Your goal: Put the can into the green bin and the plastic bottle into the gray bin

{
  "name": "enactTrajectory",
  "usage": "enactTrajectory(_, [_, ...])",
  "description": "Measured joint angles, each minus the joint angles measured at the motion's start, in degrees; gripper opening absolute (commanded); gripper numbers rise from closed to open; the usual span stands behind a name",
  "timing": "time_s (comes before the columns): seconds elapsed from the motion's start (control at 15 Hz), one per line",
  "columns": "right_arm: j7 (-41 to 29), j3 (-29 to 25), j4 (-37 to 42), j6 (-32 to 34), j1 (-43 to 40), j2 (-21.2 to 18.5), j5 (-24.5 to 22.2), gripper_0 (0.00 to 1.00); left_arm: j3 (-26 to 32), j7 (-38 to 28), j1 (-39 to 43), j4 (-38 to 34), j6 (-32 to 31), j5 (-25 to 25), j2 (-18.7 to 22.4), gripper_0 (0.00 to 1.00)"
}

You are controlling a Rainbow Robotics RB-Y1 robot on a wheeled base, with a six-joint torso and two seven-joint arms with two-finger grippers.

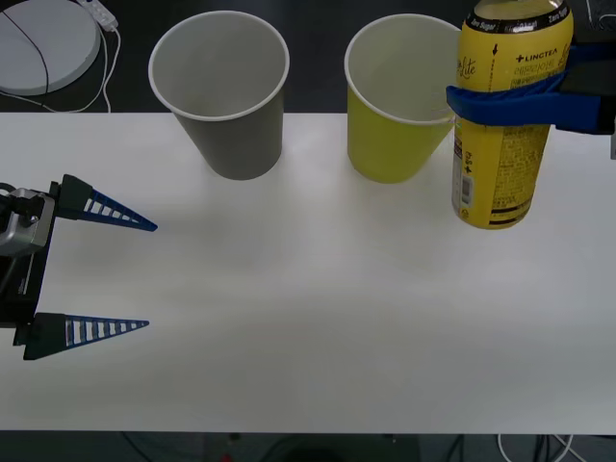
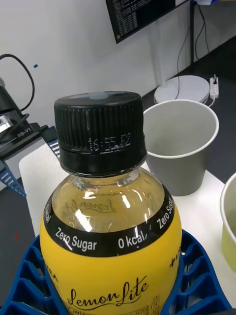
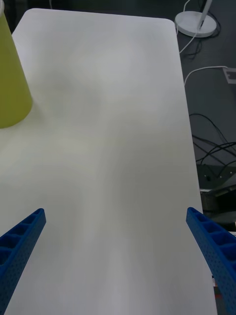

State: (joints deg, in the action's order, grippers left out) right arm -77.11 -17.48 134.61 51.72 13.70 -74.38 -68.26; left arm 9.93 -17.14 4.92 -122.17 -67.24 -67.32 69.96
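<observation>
Blue ribbed fingers of your left claw [image 1: 149,274] are spread wide over bare white counter [image 1: 318,318] at the near left. Your right claw [image 1: 500,104] pinches the plastic bottle [image 1: 505,115] around its middle, held upright. Just beside that claw stands the green bin [image 1: 395,106]; past it, farther left, the gray bin [image 1: 223,96].

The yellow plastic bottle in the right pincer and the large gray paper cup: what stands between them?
In the front view, the yellow-green paper cup stands between bottle and gray cup.
</observation>
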Motion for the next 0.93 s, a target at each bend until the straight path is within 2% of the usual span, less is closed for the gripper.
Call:
enactTrajectory(0.2, [-0.06,5.61,-4.66,0.43,7.79,-2.59,0.62,0.00,0.00,0.00,0.00,0.00,0.00,0.00,0.00,1.00])
enactTrajectory(0.33, [-0.06,9.20,-7.67,4.15,14.54,-2.87,0.23,0.00,0.00,0.00,0.00,0.00,0.00,0.00,0.00,1.00])
enactTrajectory(0.53, [-0.09,14.77,-12.17,9.37,24.91,-2.54,-0.02,0.00,0.00,0.00,0.00,0.00,0.00,0.00,0.00,1.00])
enactTrajectory(0.93, [-0.55,32.81,-21.25,9.72,44.27,0.46,-1.38,0.00,0.00,0.00,0.00,0.00,0.00,0.00,0.00,1.00])
